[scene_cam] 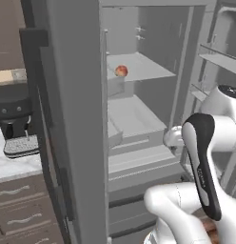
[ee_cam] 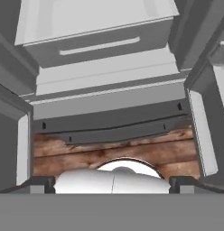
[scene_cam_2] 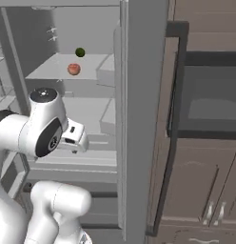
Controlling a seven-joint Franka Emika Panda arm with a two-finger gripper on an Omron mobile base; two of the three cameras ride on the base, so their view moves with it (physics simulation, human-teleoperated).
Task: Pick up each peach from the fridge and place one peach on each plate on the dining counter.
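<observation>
fridge [scene_cam: 139, 95]: doors open | peach [scene_cam: 121, 71]: on upper inner shelf, toward its front edge, nothing touching it | small dark green round item [scene_cam_2: 80, 52]: same shelf, behind the peach, apart | gripper: fingers not clear, grip state cannot be told | hand camera faces lower drawer [ee_cam: 95, 40] and wood floor [ee_cam: 114, 151]

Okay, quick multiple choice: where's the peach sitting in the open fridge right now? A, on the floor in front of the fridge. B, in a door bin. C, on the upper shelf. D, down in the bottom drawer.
C: the peach rests on the upper shelf of the open fridge, and the right base view shows it there too, with a small dark green round item behind it.
</observation>
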